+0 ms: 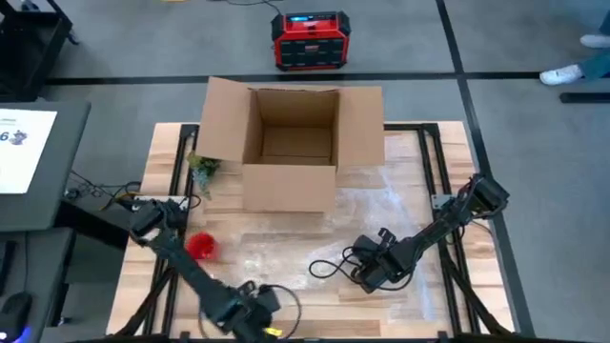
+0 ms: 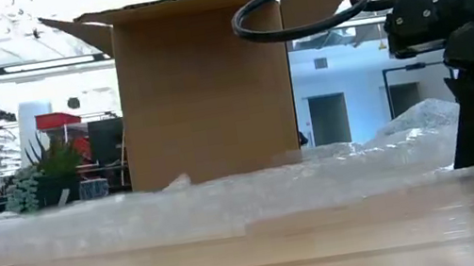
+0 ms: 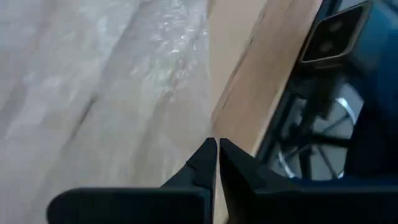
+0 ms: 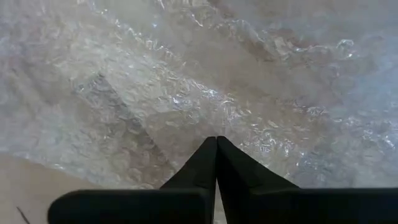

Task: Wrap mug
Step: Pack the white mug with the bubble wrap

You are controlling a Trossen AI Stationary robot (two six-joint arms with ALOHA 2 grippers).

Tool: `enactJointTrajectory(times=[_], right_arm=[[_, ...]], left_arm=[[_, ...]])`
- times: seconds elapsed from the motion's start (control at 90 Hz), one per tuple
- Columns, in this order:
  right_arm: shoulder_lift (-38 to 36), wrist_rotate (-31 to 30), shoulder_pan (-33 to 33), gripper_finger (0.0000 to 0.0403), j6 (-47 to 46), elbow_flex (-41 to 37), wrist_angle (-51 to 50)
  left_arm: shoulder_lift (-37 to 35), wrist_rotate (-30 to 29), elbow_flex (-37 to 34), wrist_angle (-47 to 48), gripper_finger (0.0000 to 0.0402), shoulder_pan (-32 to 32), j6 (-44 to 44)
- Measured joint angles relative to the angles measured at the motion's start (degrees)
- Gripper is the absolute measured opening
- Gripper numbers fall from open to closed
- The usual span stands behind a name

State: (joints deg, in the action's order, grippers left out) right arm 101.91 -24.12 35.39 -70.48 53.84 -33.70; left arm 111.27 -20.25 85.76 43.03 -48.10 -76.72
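Note:
A red mug (image 1: 201, 246) sits just left of a clear bubble-wrap sheet (image 1: 315, 229) spread over the wooden table. My right gripper (image 4: 216, 142) is shut, its tips down on the sheet right of the table's middle (image 1: 370, 276). In the low view it (image 2: 471, 153) stands at the right. My left gripper (image 3: 217, 146) is shut low by the table's near edge (image 1: 246, 316), at the sheet's near border. Whether it touches the wrap, I cannot tell. My right gripper meets the bubble wrap (image 4: 186, 106) with its shut fingertips, slanting down from the table's right side. Whether a layer is caught between the tips cannot be told. The sheet lies on the table around them and bulges up behind the gripper (image 2: 425, 113).
An open cardboard box (image 1: 291, 143) stands at the table's far middle, with a small green plant (image 1: 203, 169) by its left flap. Black cables (image 1: 329, 267) loop on the table near the right gripper. A red device (image 1: 310, 40) is on the floor beyond.

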Motion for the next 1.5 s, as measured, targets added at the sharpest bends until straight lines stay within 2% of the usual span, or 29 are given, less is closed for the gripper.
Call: enactJointTrajectory(times=[0.133, 0.2, 0.344, 0.511, 0.733, 0.889, 1.122, 1.222, 1.322, 1.5], right_arm=[[0.0, 0.8, 1.6, 0.0, 1.0, 0.1, 1.6], [0.0, 2.9, 2.3, 0.0, 4.7, 1.0, 1.3], [0.2, 7.5, 4.1, 0.0, 15.5, 3.5, -0.6], [0.2, 6.9, 5.0, 0.0, 19.7, 5.8, 0.8], [0.2, 6.5, 4.0, 0.0, 22.5, 5.9, 3.4], [0.2, 6.1, 3.0, 0.0, 23.2, 5.9, 5.9], [0.2, 6.1, 2.1, 0.0, 30.2, 5.9, 14.6], [0.1, 6.1, 2.1, 0.0, 31.9, 5.9, 17.1], [0.1, 6.1, 1.6, 0.0, 32.0, 5.9, 17.3], [0.1, 6.1, 1.6, 0.0, 32.1, 5.9, 17.3]], left_arm=[[-3.6, -9.8, 0.0, 4.2, 0.0, -3.3, -6.1], [-5.3, -13.6, 0.0, 4.7, 0.0, -4.7, -7.1], [-7.5, -15.8, 0.0, 4.4, 0.0, -7.4, -8.5], [-7.5, -9.3, 0.0, 5.3, 0.0, -10.3, -16.5], [-8.9, -6.8, 0.0, 4.8, 0.001, -11.6, -17.5], [-9.1, -4.7, 0.0, 1.7, 0.0061, -11.9, -17.7], [-10.1, 9.4, 0.0, -1.4, 0.0151, -12.0, -16.2], [-12.2, 14.5, 0.0, 2.7, 0.0157, -11.8, -15.5], [-13.1, 15.0, 0.0, 10.3, 0.0149, -11.7, -15.3], [-12.9, 15.2, 0.0, 20.4, 0.0135, -11.6, -9.7]])
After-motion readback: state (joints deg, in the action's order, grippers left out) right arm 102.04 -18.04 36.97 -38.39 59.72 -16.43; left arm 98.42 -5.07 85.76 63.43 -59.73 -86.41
